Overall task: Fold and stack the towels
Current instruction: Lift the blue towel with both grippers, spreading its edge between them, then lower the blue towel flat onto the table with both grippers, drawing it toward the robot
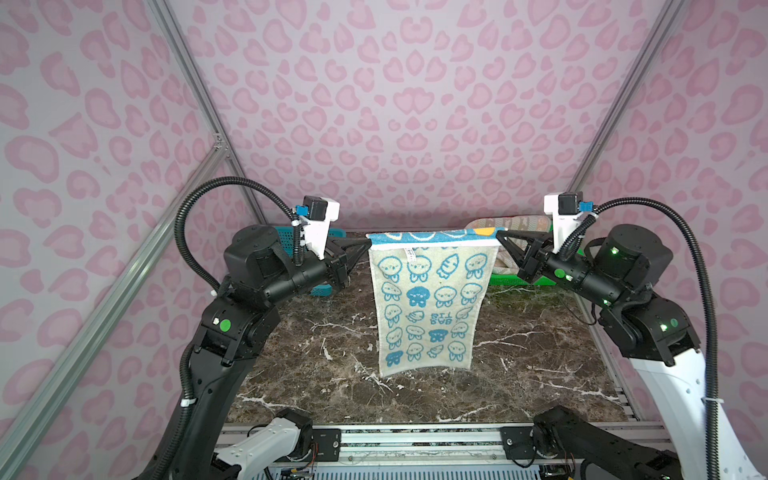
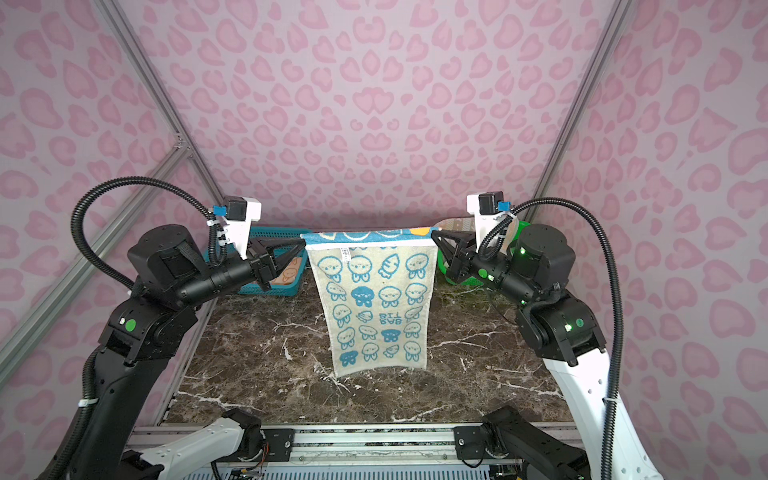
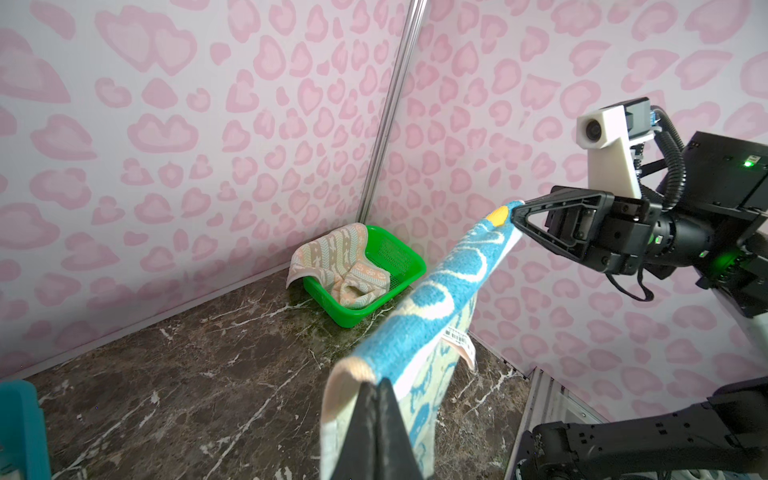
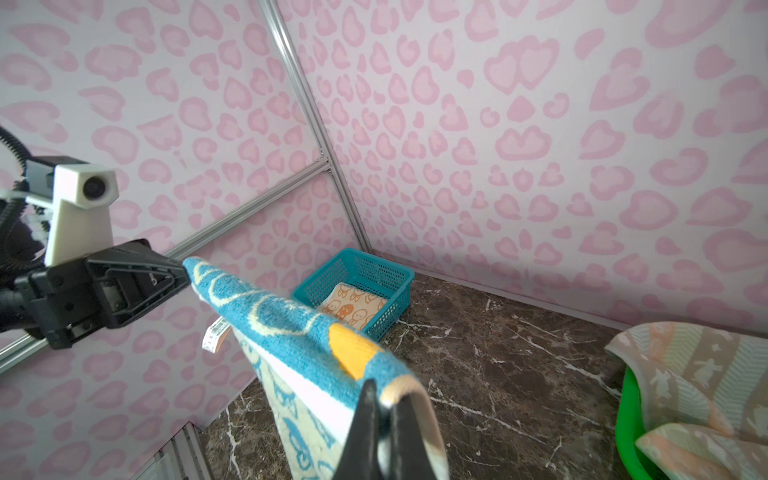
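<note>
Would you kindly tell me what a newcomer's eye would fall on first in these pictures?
First, the blue-and-cream towel stretched in mid-air at the centre, its top corners pinched by the left tool and the right tool, hanging over the marble table. Next, at the back right a green basket with a crumpled chevron towel draped over its rim, and at the back left a blue basket holding a folded orange-printed towel.

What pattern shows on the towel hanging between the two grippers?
Cream terry towel with blue cartoon rabbit faces and carrots; clearest in a top view.
</note>
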You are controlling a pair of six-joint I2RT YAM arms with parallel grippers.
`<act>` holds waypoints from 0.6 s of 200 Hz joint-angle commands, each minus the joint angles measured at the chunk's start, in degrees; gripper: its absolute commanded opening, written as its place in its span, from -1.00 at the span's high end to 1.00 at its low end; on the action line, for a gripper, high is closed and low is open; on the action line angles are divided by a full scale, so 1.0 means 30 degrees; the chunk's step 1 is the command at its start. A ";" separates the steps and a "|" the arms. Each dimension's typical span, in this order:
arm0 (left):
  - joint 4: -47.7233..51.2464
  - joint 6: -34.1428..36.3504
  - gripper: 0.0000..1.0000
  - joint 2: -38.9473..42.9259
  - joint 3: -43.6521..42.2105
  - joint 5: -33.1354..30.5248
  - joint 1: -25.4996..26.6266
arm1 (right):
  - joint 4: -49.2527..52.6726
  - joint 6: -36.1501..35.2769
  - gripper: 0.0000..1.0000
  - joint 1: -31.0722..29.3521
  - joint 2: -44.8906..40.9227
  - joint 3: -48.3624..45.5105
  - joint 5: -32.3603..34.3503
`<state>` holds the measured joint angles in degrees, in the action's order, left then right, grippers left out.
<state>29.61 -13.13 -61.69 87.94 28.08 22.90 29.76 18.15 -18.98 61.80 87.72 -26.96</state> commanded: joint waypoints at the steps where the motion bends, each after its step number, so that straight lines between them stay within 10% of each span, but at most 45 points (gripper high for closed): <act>1: -0.1100 -0.0184 0.93 -0.1012 -0.0677 -0.2094 -0.0158 | -0.0327 0.1505 1.00 0.1060 0.1660 -0.0182 0.0476; 120: -0.2035 0.1468 0.94 -1.3779 0.1554 -0.0375 -0.2267 | -0.1730 0.0836 1.00 0.2636 1.3909 0.2028 -0.1999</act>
<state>24.95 -9.96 -100.31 91.13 24.53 16.45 23.49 23.20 -11.14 101.19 93.56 -31.22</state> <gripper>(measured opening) 0.050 0.055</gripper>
